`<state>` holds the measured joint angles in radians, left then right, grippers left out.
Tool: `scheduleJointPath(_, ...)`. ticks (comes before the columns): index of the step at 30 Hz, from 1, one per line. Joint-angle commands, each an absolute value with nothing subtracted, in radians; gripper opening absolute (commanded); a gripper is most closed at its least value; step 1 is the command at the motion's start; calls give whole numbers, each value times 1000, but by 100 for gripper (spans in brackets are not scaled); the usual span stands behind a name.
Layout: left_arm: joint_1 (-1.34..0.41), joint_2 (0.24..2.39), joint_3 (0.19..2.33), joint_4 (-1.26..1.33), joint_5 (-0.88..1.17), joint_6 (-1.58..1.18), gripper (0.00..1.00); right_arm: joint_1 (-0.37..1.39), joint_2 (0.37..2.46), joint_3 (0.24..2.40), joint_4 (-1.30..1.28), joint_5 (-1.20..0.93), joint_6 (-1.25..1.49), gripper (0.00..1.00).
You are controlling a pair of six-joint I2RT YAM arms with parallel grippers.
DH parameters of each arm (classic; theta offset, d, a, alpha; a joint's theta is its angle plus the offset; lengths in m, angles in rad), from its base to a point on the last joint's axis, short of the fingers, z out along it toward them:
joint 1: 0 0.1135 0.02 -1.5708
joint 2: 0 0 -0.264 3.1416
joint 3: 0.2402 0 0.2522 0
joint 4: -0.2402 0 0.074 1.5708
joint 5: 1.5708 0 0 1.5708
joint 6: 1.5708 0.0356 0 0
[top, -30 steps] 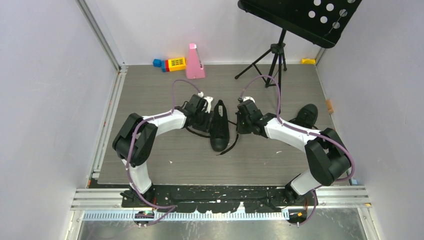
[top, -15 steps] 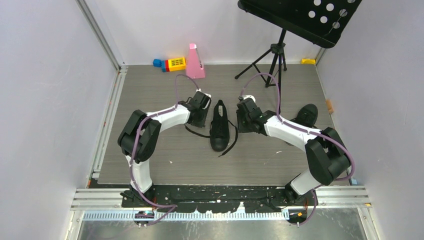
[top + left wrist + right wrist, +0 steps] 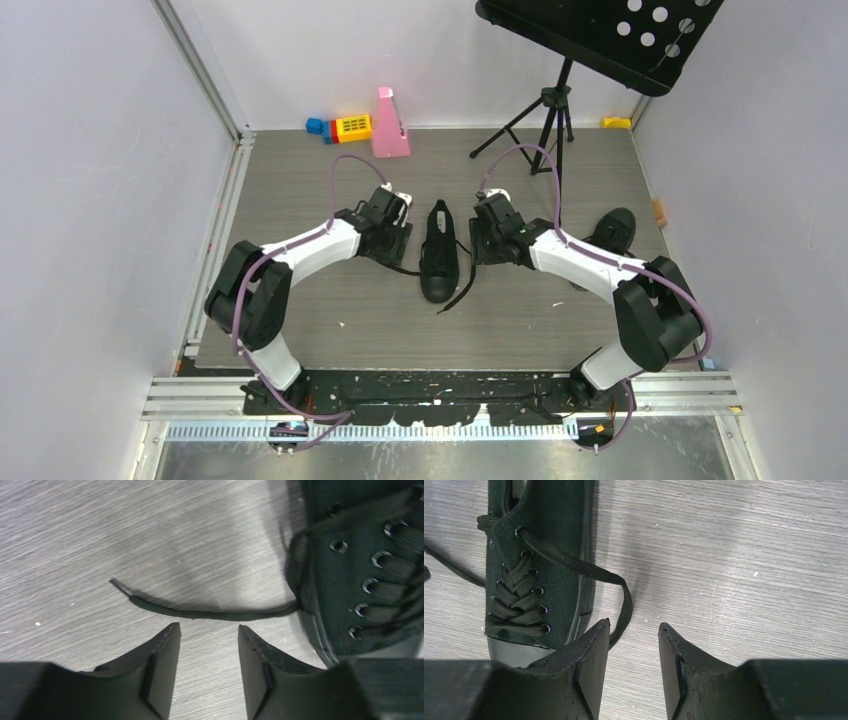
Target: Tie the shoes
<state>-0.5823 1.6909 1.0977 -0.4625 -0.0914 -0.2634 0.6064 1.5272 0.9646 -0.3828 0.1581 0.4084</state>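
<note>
The black sneaker (image 3: 438, 250) lies at the middle of the grey wood-grain table (image 3: 300, 300), toe toward 6 o'clock and heel toward 12, with its laces untied. My left gripper (image 3: 393, 238) sits low at the shoe's 9 o'clock and my right gripper (image 3: 482, 245) at its 3 o'clock, each just beside the shoe.

In my left wrist view the left gripper (image 3: 207, 627) has its jaws spread, with bare table between them. The left lace (image 3: 200, 614) runs out from the sneaker's eyelet side (image 3: 350, 585) and lies flat on the wood just past my fingertips, its free end at 10 o'clock of them. I pinch nothing there.

In my right wrist view the right gripper (image 3: 634, 625) is also spread and holds nothing. The right lace (image 3: 594, 572) leaves the top eyelets of the sneaker (image 3: 534, 555), bends down across the table and passes close by my inner finger (image 3: 591, 655). I cannot tell whether it touches. From above, that lace trails off at 5 o'clock of the toe.

A second black sneaker (image 3: 612, 232) lies at 3 o'clock on the table, partly behind my right arm. At 12 o'clock stand a pink wedge (image 3: 389, 125) and coloured toy blocks (image 3: 340, 128). A black music stand (image 3: 600, 40) is at 1 o'clock.
</note>
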Motion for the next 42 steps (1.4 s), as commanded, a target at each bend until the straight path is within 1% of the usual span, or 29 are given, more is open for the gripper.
scheduleJointPath(1, -584, 1630, 1064, -411, 94, -195, 53, 604, 1484, 999, -374, 131, 397, 47)
scheduleJointPath(3, -587, 1633, 1056, -389, 151, -159, 56, 604, 1480, 999, -374, 123, 400, 47)
scheduleJointPath(5, -588, 1665, 1105, -426, 183, -136, 57, 604, 1477, 997, -370, 116, 401, 47)
scheduleJointPath(9, -589, 1775, 1214, -559, 175, -88, 57, 604, 1471, 996, -376, 105, 405, 47)
scheduleJointPath(14, -589, 1850, 1268, -610, 188, -51, 58, 604, 1453, 982, -378, 102, 408, 48)
scheduleJointPath(15, -589, 1861, 1274, -613, 181, -43, 61, 605, 1451, 978, -377, 102, 409, 48)
scheduleJointPath(16, -589, 1872, 1279, -614, 173, -37, 62, 604, 1448, 976, -377, 103, 409, 48)
scheduleJointPath(18, -590, 1895, 1297, -631, 164, -29, 61, 604, 1445, 974, -377, 102, 411, 48)
scheduleJointPath(20, -590, 1917, 1315, -654, 168, -29, 56, 604, 1443, 972, -377, 103, 413, 48)
scheduleJointPath(21, -593, 1924, 1317, -663, 168, -30, 51, 604, 1443, 971, -376, 104, 415, 48)
scheduleJointPath(22, -595, 1929, 1318, -670, 157, -35, 39, 604, 1443, 969, -374, 103, 416, 48)
scheduleJointPath(24, -601, 1935, 1316, -689, 125, -46, 21, 604, 1441, 966, -369, 105, 419, 48)
scheduleJointPath(25, -604, 1936, 1315, -704, 109, -51, 16, 605, 1441, 965, -367, 105, 420, 47)
scheduleJointPath(27, -607, 1935, 1308, -733, 98, -52, 12, 604, 1442, 965, -368, 107, 422, 47)
scheduleJointPath(30, -616, 1909, 1290, -749, 105, -69, 14, 604, 1436, 965, -371, 108, 422, 47)
scheduleJointPath(31, -617, 1896, 1280, -748, 119, -76, 16, 604, 1433, 964, -372, 108, 422, 47)
scheduleJointPath(33, -618, 1868, 1255, -728, 147, -86, 26, 604, 1431, 962, -373, 112, 421, 47)
scheduleJointPath(35, -618, 1854, 1235, -704, 179, -87, 33, 604, 1430, 961, -372, 112, 420, 47)
scheduleJointPath(39, -620, 1879, 1236, -721, 191, -94, 39, 604, 1432, 962, -370, 102, 424, 47)
scheduleJointPath(42, -620, 1884, 1215, -707, 187, -105, 40, 604, 1425, 957, -368, 104, 423, 47)
